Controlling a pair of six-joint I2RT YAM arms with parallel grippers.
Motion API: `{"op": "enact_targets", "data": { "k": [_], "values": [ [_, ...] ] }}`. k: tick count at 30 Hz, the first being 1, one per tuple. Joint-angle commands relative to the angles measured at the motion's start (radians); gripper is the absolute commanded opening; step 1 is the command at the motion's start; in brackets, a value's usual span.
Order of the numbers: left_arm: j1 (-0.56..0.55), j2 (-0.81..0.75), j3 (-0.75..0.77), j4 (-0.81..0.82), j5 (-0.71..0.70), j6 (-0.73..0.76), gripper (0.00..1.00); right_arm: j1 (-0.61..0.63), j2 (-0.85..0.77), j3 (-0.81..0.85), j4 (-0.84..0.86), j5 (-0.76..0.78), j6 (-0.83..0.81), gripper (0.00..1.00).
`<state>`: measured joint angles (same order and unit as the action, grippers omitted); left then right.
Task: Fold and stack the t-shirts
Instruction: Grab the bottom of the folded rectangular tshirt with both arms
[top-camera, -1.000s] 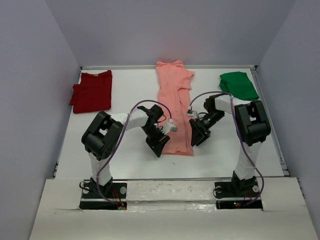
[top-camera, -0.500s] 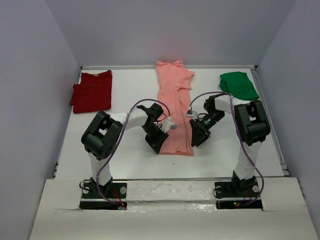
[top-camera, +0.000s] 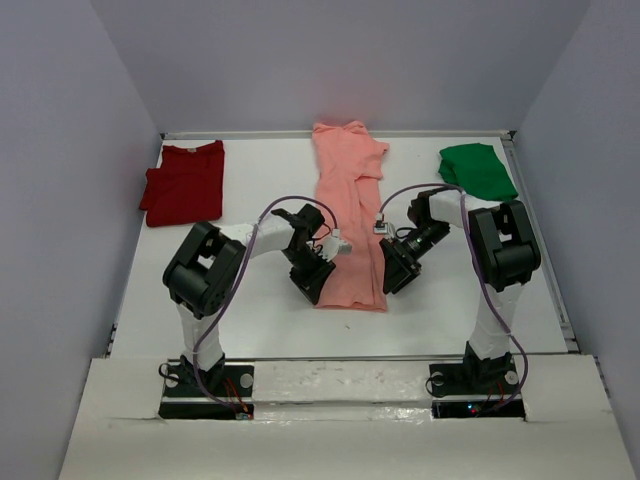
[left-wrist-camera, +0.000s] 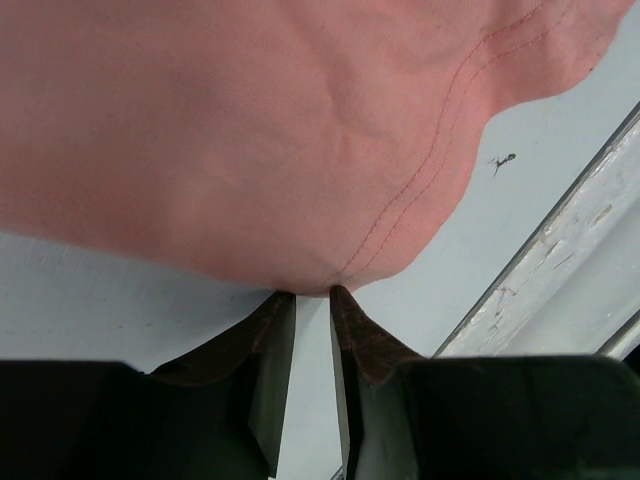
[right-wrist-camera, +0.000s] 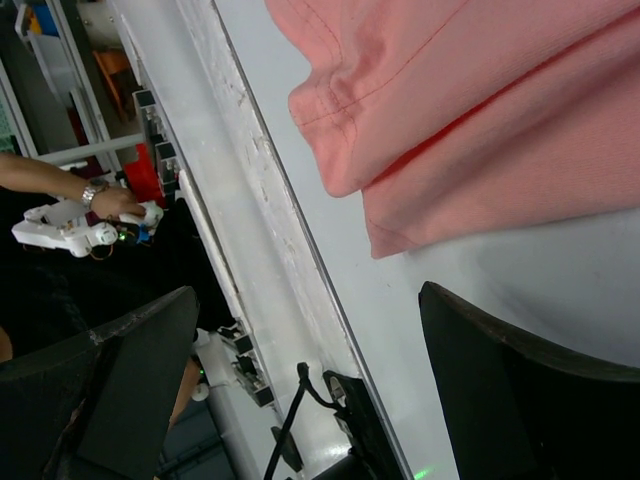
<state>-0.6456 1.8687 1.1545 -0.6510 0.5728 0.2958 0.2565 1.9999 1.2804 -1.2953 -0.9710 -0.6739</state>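
Pink shirt (top-camera: 350, 200) lies flat at the middle of the counter (top-camera: 260, 190). It is a long narrow strip whose long axis runs 12 to 6 o'clock. The collar is at the 12 end against the far edge, and the hem (left-wrist-camera: 420, 190) is at the 6 end nearest you. That narrowness suggests the lengthwise folds are in already, though one sleeve bulges out toward 1 o'clock. What looks left for it is the crosswise fold, hem up toward collar.

Red shirt (top-camera: 185, 185) sits at 10 o'clock, looking roughly folded, collar toward 12. Green shirt (top-camera: 478, 170) is a roughly folded rectangle at 2 o'clock. All three lie well apart, so no stack exists yet.

Your left pincer (left-wrist-camera: 312, 295) is at the hem's 7 o'clock corner. Its jaws are drawn almost together with only a slit between, tips touching the cloth edge. Whether it has any cloth pinched, you cannot tell from these views. Your right pincer (right-wrist-camera: 308, 292) is spread wide at the 5 o'clock corner, low over the counter. The hem corner is just ahead of it, with nothing between the jaws.
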Motion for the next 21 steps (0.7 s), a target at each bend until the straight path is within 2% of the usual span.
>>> {"op": "enact_targets", "data": {
  "k": [1, 4, 5, 8, 21],
  "values": [
    [0.0, 0.038, 0.01, 0.021, -0.004, 0.002, 0.35, 0.006, -0.004, 0.02, -0.047, -0.031, -0.03, 0.97],
    [-0.005, 0.044, 0.013, 0.022, -0.004, -0.003, 0.24, 0.006, -0.004, 0.019, -0.048, -0.032, -0.033, 0.97],
    [-0.006, 0.049, 0.011, 0.022, -0.005, -0.001, 0.15, 0.006, -0.003, 0.017, -0.05, -0.034, -0.032, 0.97],
    [-0.009, 0.056, 0.011, 0.013, 0.002, 0.003, 0.0, 0.006, -0.003, 0.017, -0.05, -0.031, -0.033, 0.97],
    [-0.011, 0.029, 0.014, -0.001, -0.004, 0.011, 0.0, 0.015, 0.036, -0.006, -0.021, 0.009, 0.005, 0.98]
  ]
}}
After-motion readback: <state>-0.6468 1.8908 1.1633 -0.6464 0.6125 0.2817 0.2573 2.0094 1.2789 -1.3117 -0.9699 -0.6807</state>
